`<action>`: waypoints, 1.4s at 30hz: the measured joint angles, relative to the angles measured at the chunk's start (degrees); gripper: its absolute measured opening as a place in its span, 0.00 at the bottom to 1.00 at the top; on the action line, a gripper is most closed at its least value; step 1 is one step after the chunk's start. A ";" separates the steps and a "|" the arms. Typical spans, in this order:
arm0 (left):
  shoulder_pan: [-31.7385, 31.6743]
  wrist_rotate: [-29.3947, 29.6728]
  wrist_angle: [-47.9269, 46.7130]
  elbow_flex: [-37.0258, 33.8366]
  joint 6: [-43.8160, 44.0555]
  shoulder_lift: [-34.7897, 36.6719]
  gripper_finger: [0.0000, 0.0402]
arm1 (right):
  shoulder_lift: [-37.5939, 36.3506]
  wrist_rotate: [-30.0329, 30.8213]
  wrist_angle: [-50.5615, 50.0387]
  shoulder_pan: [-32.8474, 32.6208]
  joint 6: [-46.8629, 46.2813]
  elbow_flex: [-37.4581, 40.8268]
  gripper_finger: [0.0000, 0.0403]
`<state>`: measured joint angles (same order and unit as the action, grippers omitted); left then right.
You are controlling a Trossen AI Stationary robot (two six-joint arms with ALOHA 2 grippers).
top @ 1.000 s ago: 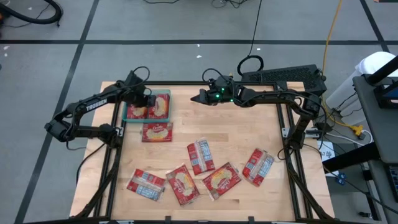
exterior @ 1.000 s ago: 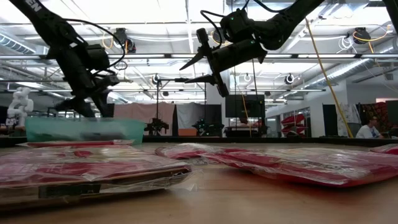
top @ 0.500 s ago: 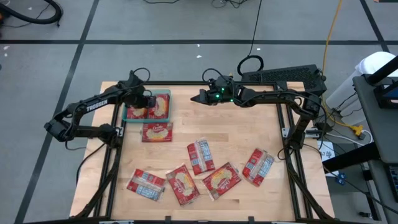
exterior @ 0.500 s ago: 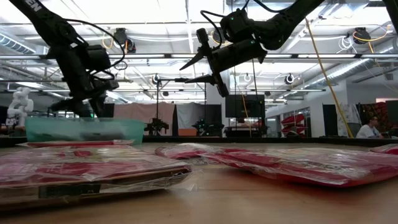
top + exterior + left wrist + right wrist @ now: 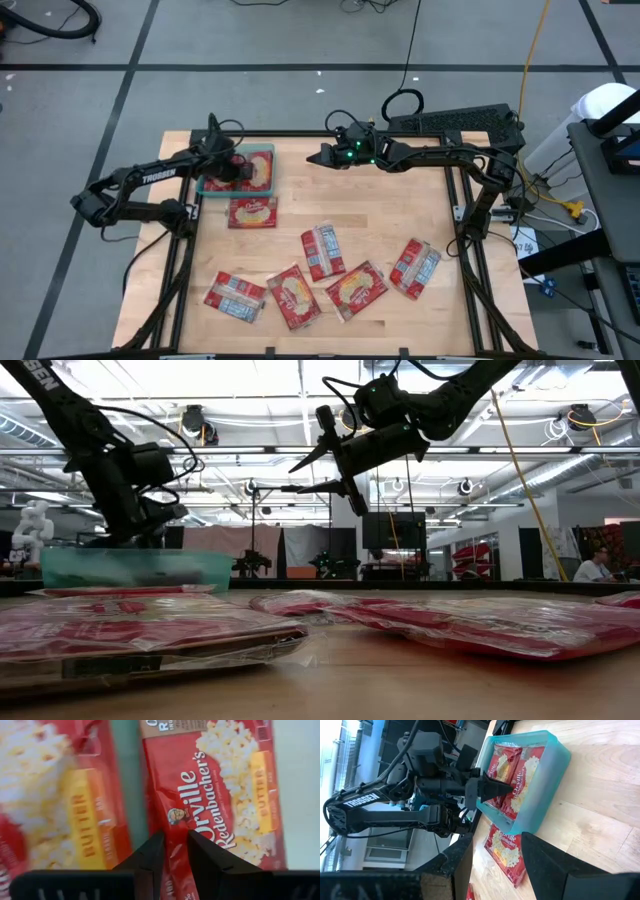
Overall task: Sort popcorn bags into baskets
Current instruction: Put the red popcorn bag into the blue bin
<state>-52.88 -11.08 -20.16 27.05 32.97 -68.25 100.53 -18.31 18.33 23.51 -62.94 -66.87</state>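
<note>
The teal basket [image 5: 271, 150] stands at the table's far left with two popcorn bags side by side in it [image 5: 260, 172] [image 5: 60, 810]. My left gripper [image 5: 176, 837] reaches down into it, open only by a narrow gap, its tips over one long edge of the bag [image 5: 225, 795] that shows its popcorn picture. A third bag [image 5: 252, 212] lies flat just near of the basket. Several more lie flat across the near half [image 5: 322, 250] [image 5: 356, 289]. My right gripper [image 5: 322, 155] hangs open above the far middle of the table, holding nothing. My left gripper's fingertips [image 5: 492, 787] slant down from the table's left onto the bag's long edge [image 5: 167, 820], one on either side of it. Whether they touch the bag, I cannot tell.
The basket's walls [image 5: 130, 568] rise around my left gripper. Black frame rails [image 5: 300, 134] run along the table's edges. Bare wood lies between the basket and my right arm, and at the table's right middle [image 5: 420, 205].
My left gripper has sunk into the basket, down toward the bags, and its fingers have drawn closer together. The bags have stayed where they were.
</note>
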 joint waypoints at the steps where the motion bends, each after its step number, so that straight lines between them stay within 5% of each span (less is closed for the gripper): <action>1: 0.36 -0.31 0.85 -0.01 0.02 0.00 0.21 | 0.00 0.00 0.00 0.00 0.00 0.00 0.39; 10: 1.20 -5.46 1.58 2.94 2.18 1.61 0.21 | 0.00 -3.02 0.24 0.42 -0.26 0.00 0.39; 25: 5.91 -3.56 -25.01 11.08 3.94 15.20 0.21 | -7.79 -14.44 -9.13 1.76 6.95 0.00 0.39; 33: 26.44 -0.83 -31.20 11.08 18.21 21.28 0.21 | -15.94 -14.30 -31.00 2.63 22.75 0.00 0.39; 42: 49.79 5.69 -34.08 10.88 40.01 15.53 0.21 | -18.63 -13.17 -43.90 2.35 33.76 0.00 0.39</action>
<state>-3.09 -5.39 -54.24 37.93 72.98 -52.72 81.90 -31.47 -25.57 25.85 -29.17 -66.87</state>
